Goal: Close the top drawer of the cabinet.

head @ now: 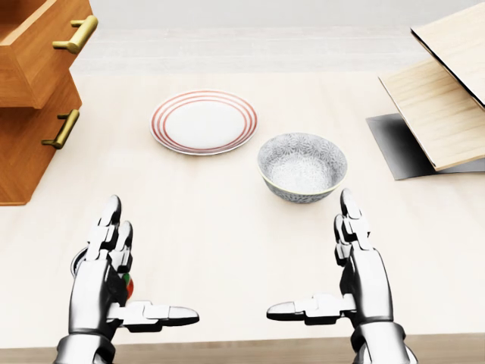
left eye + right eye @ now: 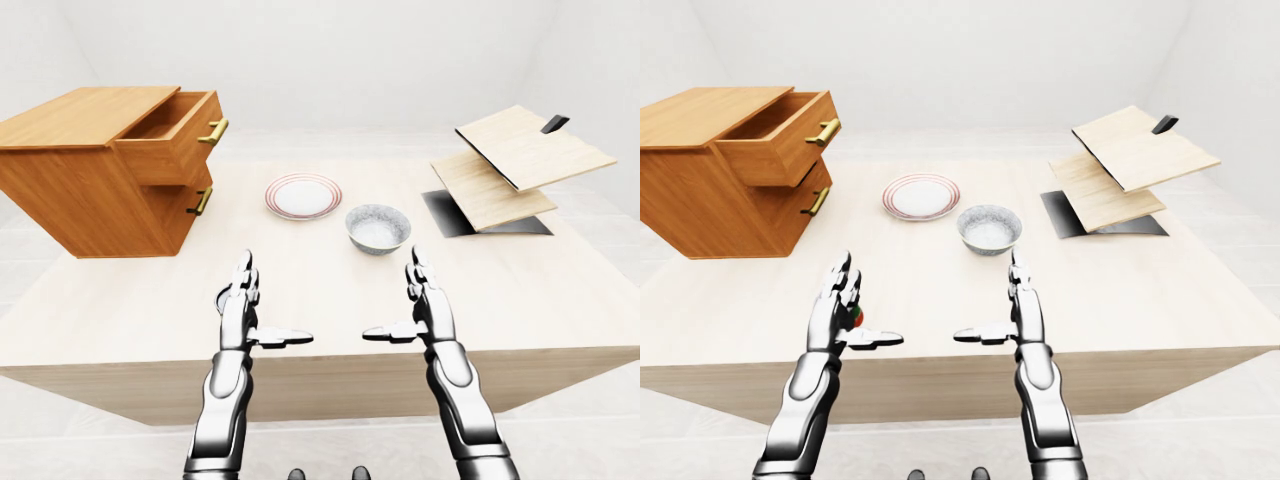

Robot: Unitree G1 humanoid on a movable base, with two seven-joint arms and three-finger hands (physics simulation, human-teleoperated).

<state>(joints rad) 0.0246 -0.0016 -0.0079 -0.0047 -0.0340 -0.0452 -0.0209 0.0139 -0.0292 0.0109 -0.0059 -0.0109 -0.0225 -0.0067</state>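
Over the table's near edge, hands: the silver left hand (image 1: 106, 280) and silver right hand (image 1: 356, 277) hover side by side, palms turned inward and thumbs pointing toward each other.
Fingers: spread and straight on both hands, holding nothing and touching nothing.
Small object: something red and green peeks out by the left hand's palm (image 2: 857, 316); too little shows to say what it is.
Table: a pale wooden tabletop (image 2: 330, 300) carries everything.
Middle of the table: a white plate with red rim stripes (image 1: 203, 121) and, just beside it toward the right, a grey speckled ceramic bowl (image 1: 301, 167), both well beyond the fingertips.
Far right corner: stacked light wooden boards (image 2: 520, 160) tilted over a dark flat sheet (image 2: 450, 215).
Far left corner: a brown wooden two-drawer cabinet (image 2: 80, 180) sits angled, its drawer fronts facing the table's middle.
Top drawer: the brown wooden top drawer with a brass bar handle (image 2: 180, 130) is pulled well out, its hollow inside showing; the lower drawer (image 2: 195, 200) sits flush.
Progress: nothing done yet, by my judgement; the drawer stands fully open and both hands are well apart from it.
Left to do: reach the left hand to the drawer front and push it in until it sits level with the lower drawer.
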